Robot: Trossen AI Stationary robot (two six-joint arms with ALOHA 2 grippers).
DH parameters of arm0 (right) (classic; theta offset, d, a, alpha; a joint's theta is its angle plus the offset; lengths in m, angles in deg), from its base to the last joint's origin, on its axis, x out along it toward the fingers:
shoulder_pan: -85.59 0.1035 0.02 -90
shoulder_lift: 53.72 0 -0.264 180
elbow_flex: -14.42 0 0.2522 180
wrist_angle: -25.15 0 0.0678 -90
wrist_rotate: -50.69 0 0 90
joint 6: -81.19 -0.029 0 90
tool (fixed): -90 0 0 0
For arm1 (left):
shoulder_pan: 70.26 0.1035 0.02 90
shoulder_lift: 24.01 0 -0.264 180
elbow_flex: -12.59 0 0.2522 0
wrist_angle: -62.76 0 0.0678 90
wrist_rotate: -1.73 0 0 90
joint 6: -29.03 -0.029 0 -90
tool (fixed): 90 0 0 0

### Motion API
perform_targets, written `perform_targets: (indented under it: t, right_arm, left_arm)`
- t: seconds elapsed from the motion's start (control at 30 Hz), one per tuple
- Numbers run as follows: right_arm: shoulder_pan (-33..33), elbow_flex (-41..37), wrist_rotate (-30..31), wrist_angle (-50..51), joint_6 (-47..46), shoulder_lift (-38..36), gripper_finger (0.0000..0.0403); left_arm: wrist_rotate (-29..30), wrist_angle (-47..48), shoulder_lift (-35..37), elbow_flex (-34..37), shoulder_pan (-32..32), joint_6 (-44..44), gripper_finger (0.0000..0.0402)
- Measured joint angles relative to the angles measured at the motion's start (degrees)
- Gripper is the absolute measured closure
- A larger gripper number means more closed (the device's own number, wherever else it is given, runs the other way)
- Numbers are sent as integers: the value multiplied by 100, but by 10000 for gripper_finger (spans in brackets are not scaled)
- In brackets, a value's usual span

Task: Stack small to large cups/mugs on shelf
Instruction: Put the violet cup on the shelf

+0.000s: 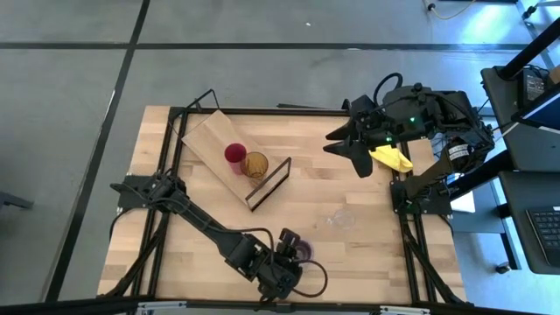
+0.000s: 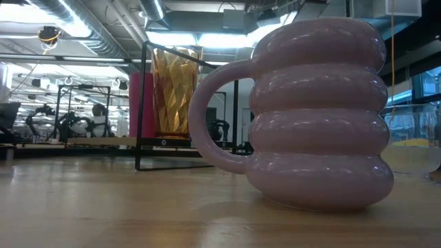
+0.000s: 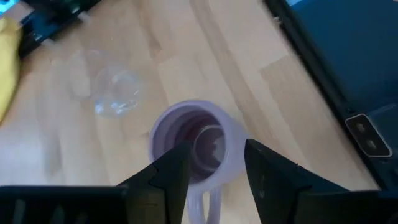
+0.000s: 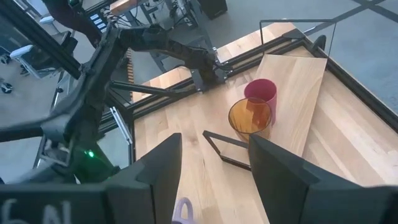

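Landmark for this report: the shelf (image 1: 219, 140), a light-brown board lying at an angle on the desk (image 1: 289, 219), with a black wire frame (image 1: 269, 184) upright at its near end.

On the shelf, close against the wire frame, stand the amber tumbler (image 1: 255, 164) and the red cup (image 1: 234, 154), side by side and touching or nearly so; the red cup is on the side farther from the frame. Both are upright.

The purple mug (image 1: 302, 251) stands upright on the desk, well apart from the shelf, beyond the wire-frame end and near the desk's front edge. It is a ribbed, ringed mug with one handle (image 2: 210, 114). The left gripper (image 3: 214, 174) sits directly over it. Its jaws stand apart, one finger (image 3: 171, 177) over the rim and the other (image 3: 267, 174) outside the wall; whether either finger touches the mug cannot be told.

The clear glass (image 1: 343, 218) stands on the desk between the mug and the desk's right edge, clear of the shelf and apart from the mug.

The right gripper (image 1: 359, 162) hangs above the desk to the right of the shelf, away from every cup, jaws part open and holding nothing. A yellow cloth (image 1: 391, 157) lies just beside it, farther from the shelf.
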Motion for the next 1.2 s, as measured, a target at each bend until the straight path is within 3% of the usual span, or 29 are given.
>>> perform_targets:
  t: [0.33, 1.2]
  right_arm:
    - [2, 0, 12, 5, -11, 0, 217]
    - [2, 0, 12, 114, 127, 0, 217]
  left_arm:
    - [-624, 131, -318, 17, 128, -224, 256]
    - [-759, -134, -460, 497, 433, -368, 257]
